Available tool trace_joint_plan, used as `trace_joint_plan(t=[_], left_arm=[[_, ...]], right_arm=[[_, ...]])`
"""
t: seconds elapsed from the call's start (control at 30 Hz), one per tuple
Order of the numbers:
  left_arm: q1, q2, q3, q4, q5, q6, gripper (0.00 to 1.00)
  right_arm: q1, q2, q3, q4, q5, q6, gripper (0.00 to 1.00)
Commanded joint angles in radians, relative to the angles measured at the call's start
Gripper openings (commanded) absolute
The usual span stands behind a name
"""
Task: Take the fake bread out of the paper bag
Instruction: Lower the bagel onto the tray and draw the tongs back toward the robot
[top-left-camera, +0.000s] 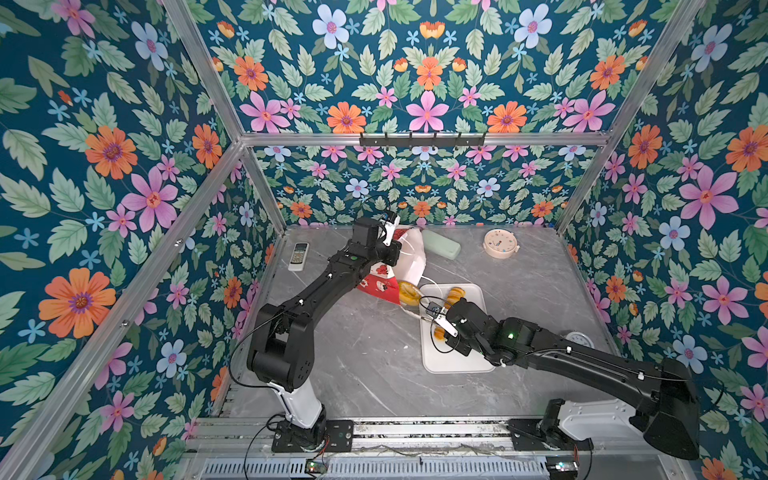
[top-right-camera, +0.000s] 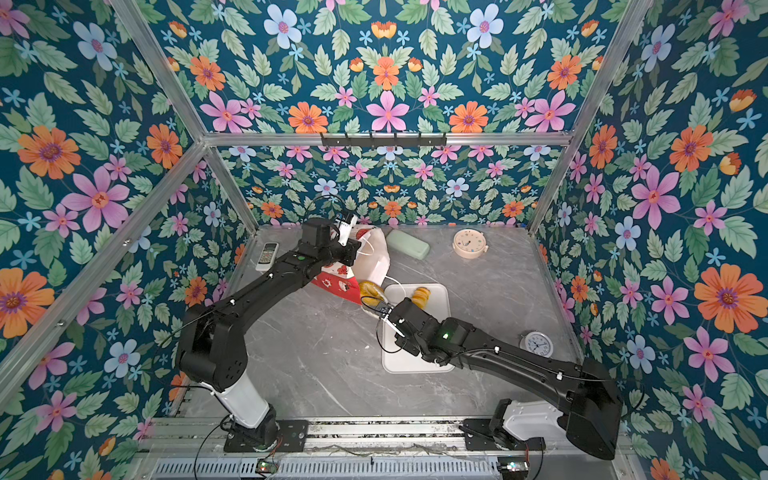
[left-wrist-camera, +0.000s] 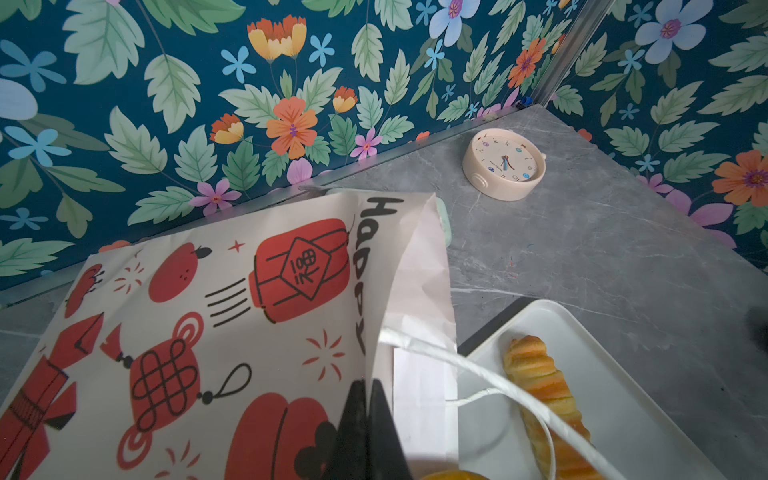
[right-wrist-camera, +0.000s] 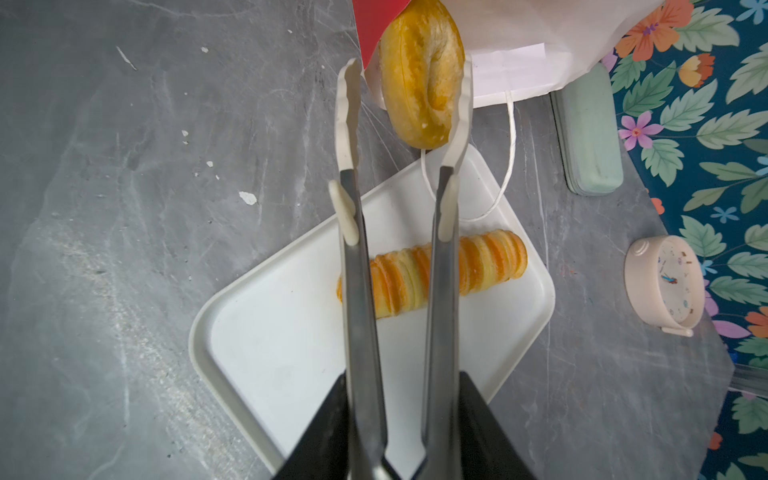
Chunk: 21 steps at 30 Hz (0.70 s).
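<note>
1. Tongs (right-wrist-camera: 357, 291): metal arms with white tips, clamped at the handle end by the right gripper (right-wrist-camera: 403, 376). I read the tips as part-spread, straddling the ring bagel (right-wrist-camera: 422, 70). One tip touches its edge and the other stands clear, so I cannot call it a pinch.
2. Ring bagel: golden, sitting at the mouth of the paper bag (top-left-camera: 411, 257), just beside a corner of the white tray (right-wrist-camera: 291, 353).
3. Paper bag: white with red prints, tipped over on the grey table (top-left-camera: 374, 374) with its mouth toward the tray. One cord handle trails over the tray's rim. I cannot see inside the bag.
4. Left gripper (left-wrist-camera: 366, 384): fingers pressed together on the bag's edge.
5. Ridged loaf (right-wrist-camera: 490, 266): long, orange-striped, lying flat on the tray. In the right wrist view the tongs' arms cross over it.
6. Cream clock (top-left-camera: 500, 244) and green case (top-left-camera: 441, 244): both near the back wall, the case just behind the bag.
7. Remote control (top-left-camera: 299, 256): back left, well apart from the tray.
</note>
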Motion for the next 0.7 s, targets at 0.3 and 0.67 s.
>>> trace_joint_plan(t=[0.3, 0.67], left_arm=[[-0.001, -0.008, -0.011, 0.043, 0.016, 0.001, 0.00], [-0.001, 0.000, -0.009, 0.048, 0.001, -0.002, 0.00]], right_arm=[[0.001, 0.049, 0.015, 0.088, 0.087, -0.018, 0.24], [-0.003, -0.080, 0.005, 0.014, -0.036, 0.111, 0.20]])
